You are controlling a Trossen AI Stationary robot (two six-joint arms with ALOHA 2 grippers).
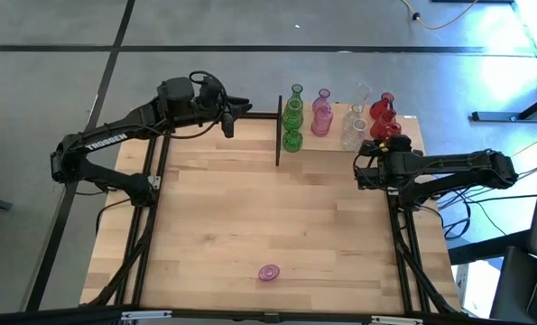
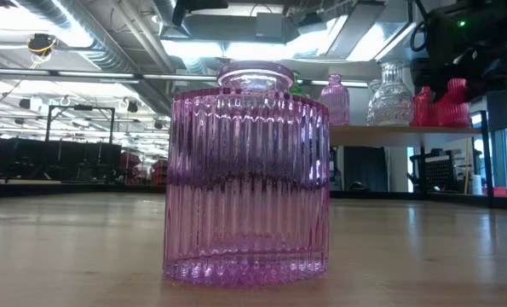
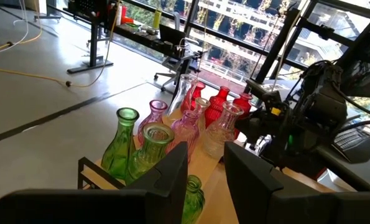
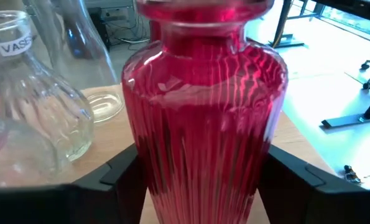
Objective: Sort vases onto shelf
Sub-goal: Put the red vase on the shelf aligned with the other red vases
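The shelf stands at the table's far edge and carries green, pink, clear and red vases, all upright on their bases. A ribbed red vase stands at the shelf's right end, near its front. My right gripper is open, one finger on each side of that vase's lower body. My left gripper hovers open and empty, high and left of the shelf. A ribbed pink vase stands upright alone near the table's near edge. My right gripper has its fingers on either side of the red vase's lower body, coming nearly level from the table's near side. I cannot tell whether they touch the glass. The vase stands upright on the shelf board.
A black upright post marks the shelf's left end, close to the green vases. Clear vases stand just left of the red one. The wide wooden tabletop lies between the shelf and the lone pink vase.
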